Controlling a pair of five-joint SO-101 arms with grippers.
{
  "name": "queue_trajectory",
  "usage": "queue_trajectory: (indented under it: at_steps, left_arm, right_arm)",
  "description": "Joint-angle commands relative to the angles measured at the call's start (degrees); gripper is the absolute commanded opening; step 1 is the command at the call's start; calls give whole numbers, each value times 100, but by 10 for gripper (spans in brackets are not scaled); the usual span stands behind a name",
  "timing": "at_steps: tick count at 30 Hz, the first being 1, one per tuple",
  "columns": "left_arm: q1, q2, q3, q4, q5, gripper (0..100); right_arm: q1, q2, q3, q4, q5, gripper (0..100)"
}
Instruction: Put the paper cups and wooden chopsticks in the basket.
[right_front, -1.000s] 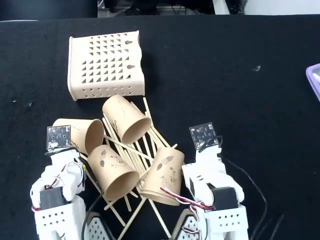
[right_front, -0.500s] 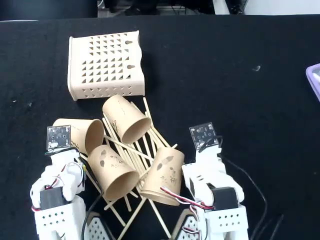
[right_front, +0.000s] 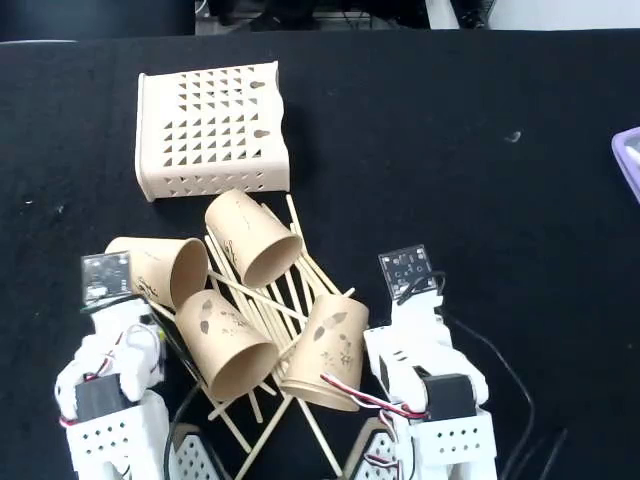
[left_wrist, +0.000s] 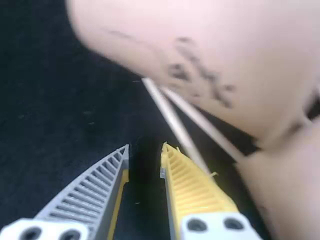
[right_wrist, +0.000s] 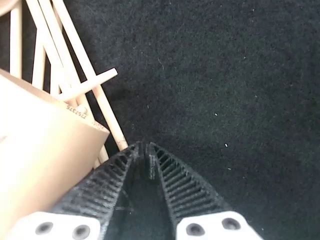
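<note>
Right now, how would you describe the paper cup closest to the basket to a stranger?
Start at the beige perforated basket on the black table. Beside its near edge a paper cup lies tipped over on wooden chopsticks. The other three cups lie farther from it.

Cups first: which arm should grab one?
Probably left. The left tool is open right by a cup and chopsticks; the right tool is shut over the table.

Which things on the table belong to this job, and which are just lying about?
For the job: basket; four paper cups; wooden chopsticks.
Lying about: purple object at the table's edge; small speck on the cloth.
</note>
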Motion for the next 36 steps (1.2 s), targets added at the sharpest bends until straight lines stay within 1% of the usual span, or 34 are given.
queue_trajectory:
  at_steps: [1, 4, 7, 10, 12, 14, 16, 18, 20, 22, 26, 30, 34, 36]
  left_arm:
    - [-716, -35, -831, -281, -70, 116]
    - [-1464, -35, -1385, -782, -70, 116]
    - [-2053, -35, -1789, -1591, -70, 116]
    - [-2220, -35, -1877, -2514, -18, 116]
    - [-2088, -26, -1868, -2945, -18, 116]
    - [-1859, -26, -1868, -3086, -44, 116]
    - [-1587, -9, -1982, -3086, -44, 117]
    - [-1349, 26, -2149, -3077, -26, 117]
    - [-1156, 26, -2413, -2910, -18, 117]
    - [-919, 35, -2905, -2523, -18, 127]
    - [-497, 422, -4057, -1978, -9, 220]
    - [-233, 1846, -5042, -1987, -9, 227]
    - [4, 4105, -5982, -1987, -9, 227]
    - [163, 5354, -6527, -1952, -9, 227]
  right_arm:
    - [105, -488, -22, -387, 220, 25]
    - [97, -488, -31, -985, 1002, 26]
    - [105, -488, -31, -1881, 1811, 26]
    - [105, -488, -75, -2673, 2418, 26]
    - [105, -488, -277, -3033, 2523, 26]
    - [105, -488, -699, -3174, 2391, 26]
    - [105, -453, -1341, -3068, 2092, 26]
    - [105, -426, -2141, -2716, 1741, 27]
    - [88, -426, -3055, -2286, 1556, 39]
    - [70, -382, -3934, -1978, 1486, 86]
    - [70, 303, -5341, -1758, 1240, 179]
    - [62, 1727, -6396, -1530, 993, 164]
    - [53, 3363, -7160, -1257, 360, 159]
    - [-97, 4136, -7319, -1240, 132, 159]
